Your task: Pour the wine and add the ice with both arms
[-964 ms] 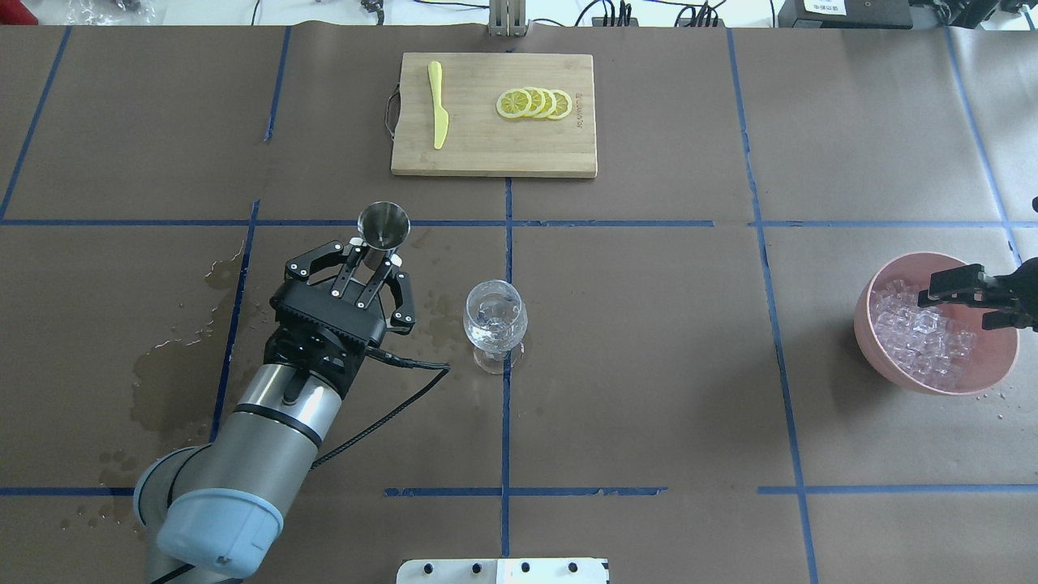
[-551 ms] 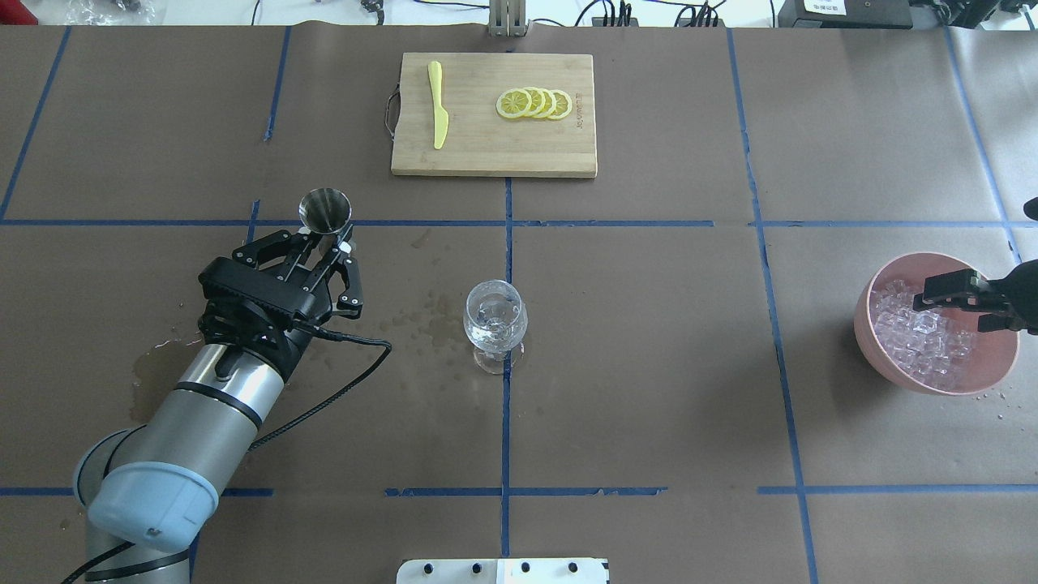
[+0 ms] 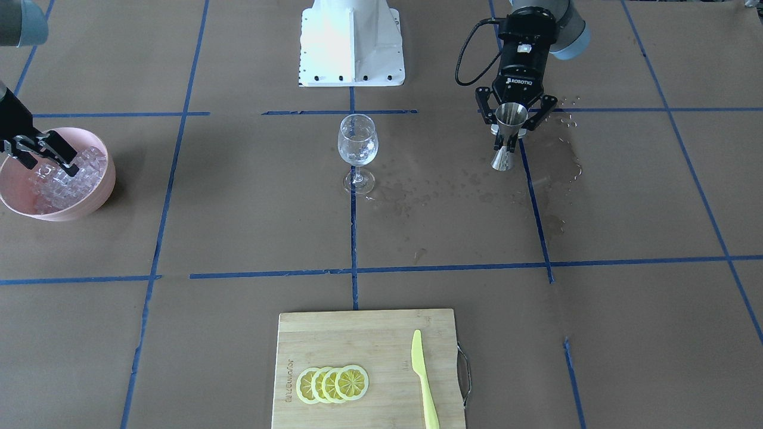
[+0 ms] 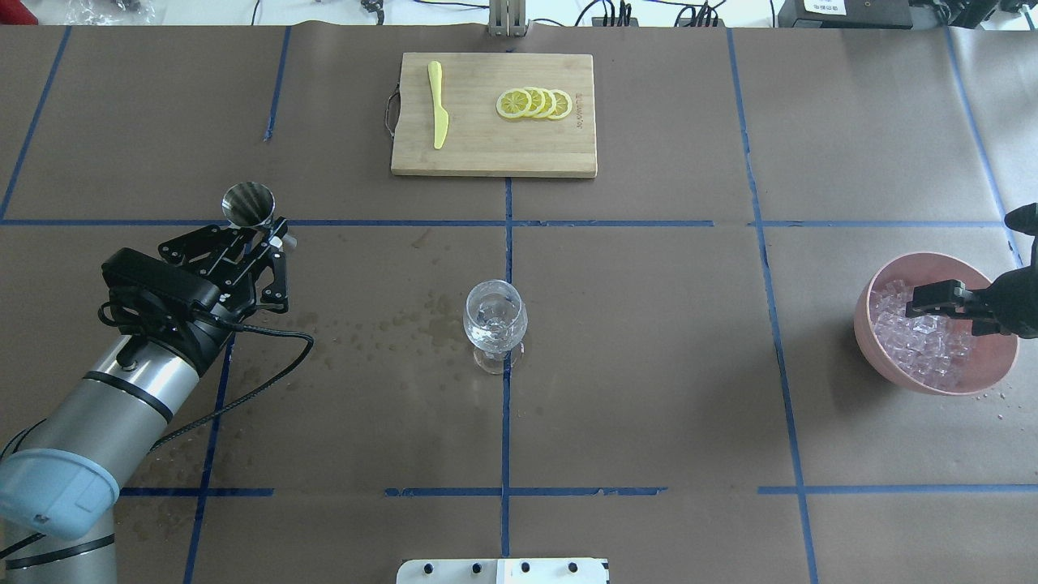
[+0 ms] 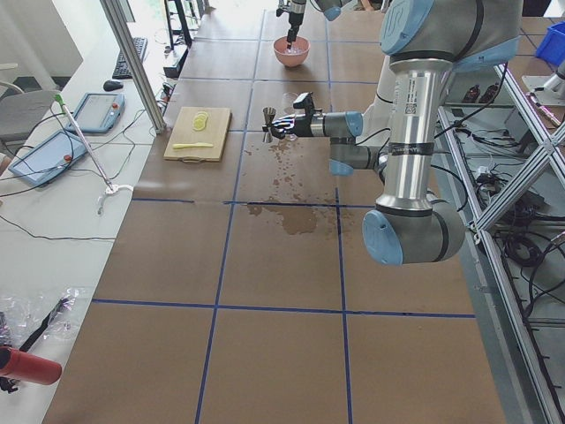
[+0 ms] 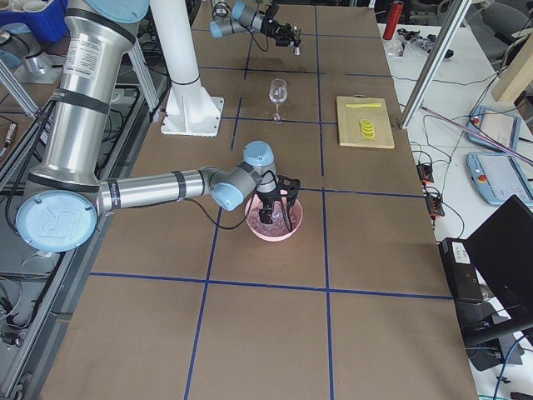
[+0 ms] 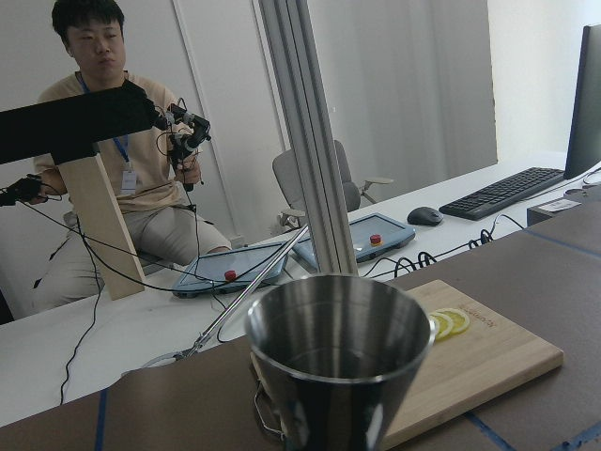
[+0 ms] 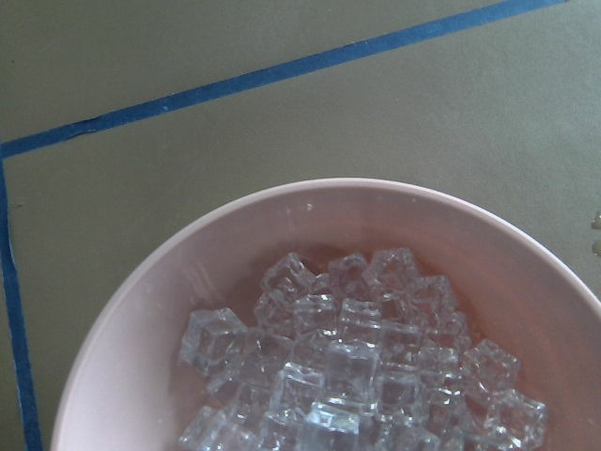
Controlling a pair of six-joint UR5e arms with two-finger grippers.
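Note:
My left gripper (image 4: 272,235) is shut on a steel jigger (image 4: 248,204) and holds it upright, well above the table, left of the wine glass (image 4: 495,320). The jigger also shows in the front view (image 3: 505,136) and at the bottom middle of the left wrist view (image 7: 338,362). The glass stands at the table's middle with clear liquid in it (image 3: 357,143). My right gripper (image 4: 949,312) is open and hangs just over the ice (image 4: 920,345), a heap of clear cubes in a pink bowl (image 4: 872,345) at the right. The ice shows in the lower part of the right wrist view (image 8: 357,366).
A wooden cutting board (image 4: 486,154) at the far side carries lemon slices (image 4: 535,104) and a yellow knife (image 4: 439,105). Wet spill patches (image 3: 560,167) lie on the brown paper around the left arm. The white pedestal base (image 3: 351,42) stands at the robot's side.
My left arm has carried the jigger to the left, away from the wine glass. My right gripper has come down a little over the ice bowl.

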